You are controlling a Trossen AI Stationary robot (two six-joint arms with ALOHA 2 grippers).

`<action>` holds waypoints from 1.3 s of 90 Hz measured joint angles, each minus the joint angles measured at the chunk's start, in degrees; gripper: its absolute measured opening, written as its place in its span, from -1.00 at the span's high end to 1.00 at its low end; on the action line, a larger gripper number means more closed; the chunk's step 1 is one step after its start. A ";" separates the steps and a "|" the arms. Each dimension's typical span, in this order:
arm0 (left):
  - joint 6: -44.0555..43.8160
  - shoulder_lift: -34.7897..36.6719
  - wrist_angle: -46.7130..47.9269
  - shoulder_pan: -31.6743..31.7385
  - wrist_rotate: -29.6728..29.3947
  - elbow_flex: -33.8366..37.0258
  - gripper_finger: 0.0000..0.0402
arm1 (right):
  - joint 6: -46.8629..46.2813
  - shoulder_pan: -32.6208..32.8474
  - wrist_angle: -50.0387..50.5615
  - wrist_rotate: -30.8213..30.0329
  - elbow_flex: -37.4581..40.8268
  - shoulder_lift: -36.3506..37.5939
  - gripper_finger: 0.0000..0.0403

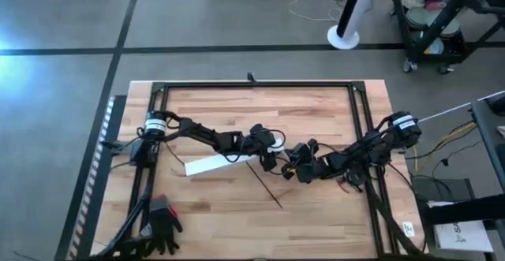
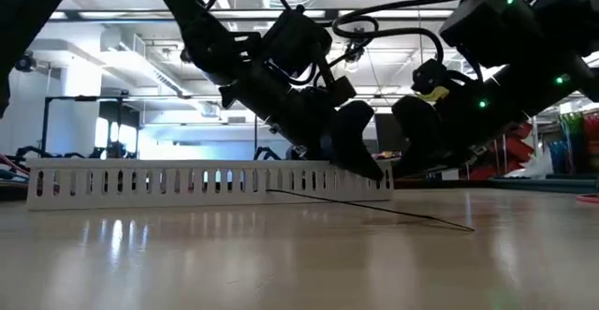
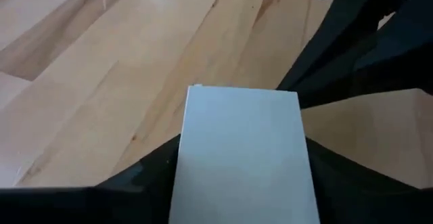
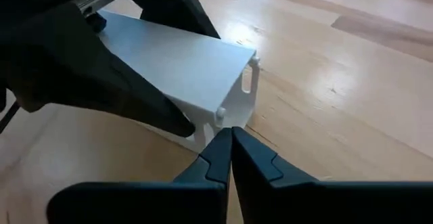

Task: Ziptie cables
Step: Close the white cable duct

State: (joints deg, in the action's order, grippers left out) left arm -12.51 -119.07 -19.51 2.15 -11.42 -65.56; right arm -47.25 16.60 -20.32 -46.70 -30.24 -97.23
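White slotted plastic strip (image 4: 183, 68) clamped in left claw (image 3: 240, 183); right claw (image 4: 232, 158) pinched closed, thin cables (image 1: 267, 186) nearby

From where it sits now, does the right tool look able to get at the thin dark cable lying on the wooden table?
Probably yes. The thin dark cable lies bare on the wooden table just in front of the right tool, which is shut and empty. Nothing covers it. The left tool holds the white slotted strip beside it.

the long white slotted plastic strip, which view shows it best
The low view: the long white slotted plastic strip runs side-on across the wooden table, its slots visible. The high view shows it as a pale bar reaching under the left gripper. The left wrist view shows one flat end; the right wrist view shows one end.
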 joint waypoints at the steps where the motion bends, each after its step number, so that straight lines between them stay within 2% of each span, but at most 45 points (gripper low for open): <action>1: -0.01 0.00 -0.05 0.00 0.01 -0.01 -0.12 | -0.54 0.00 0.31 0.02 0.00 0.00 1.00; 16: -0.22 -0.04 -0.52 0.00 0.46 -0.02 -0.17 | -7.42 0.00 3.31 0.90 0.25 -0.98 1.00; 36: -0.04 -0.04 -0.87 0.00 0.50 -0.02 -0.09 | -8.14 -0.06 1.73 1.29 -0.17 -2.44 1.00; 57: -0.09 -0.04 -0.78 0.00 1.49 -0.02 -0.18 | -8.32 -0.77 -0.83 1.93 -0.42 -4.90 1.00; 80: 0.00 -0.04 -0.53 0.00 1.53 -0.02 -0.09 | -7.33 -1.01 -1.24 2.74 -0.42 -4.90 1.00; 101: -0.04 -0.04 -0.59 0.37 1.55 -0.02 -0.18 | -7.57 -1.03 -1.43 3.22 -0.42 -5.11 1.00; 117: -1.13 0.00 -0.54 0.42 2.77 -0.02 -0.13 | -7.32 -1.03 -1.42 3.34 -0.42 -5.11 1.00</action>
State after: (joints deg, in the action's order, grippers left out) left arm -13.64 -119.07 -20.05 2.57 -8.65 -65.58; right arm -54.57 15.57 -21.74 -43.36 -30.65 -102.35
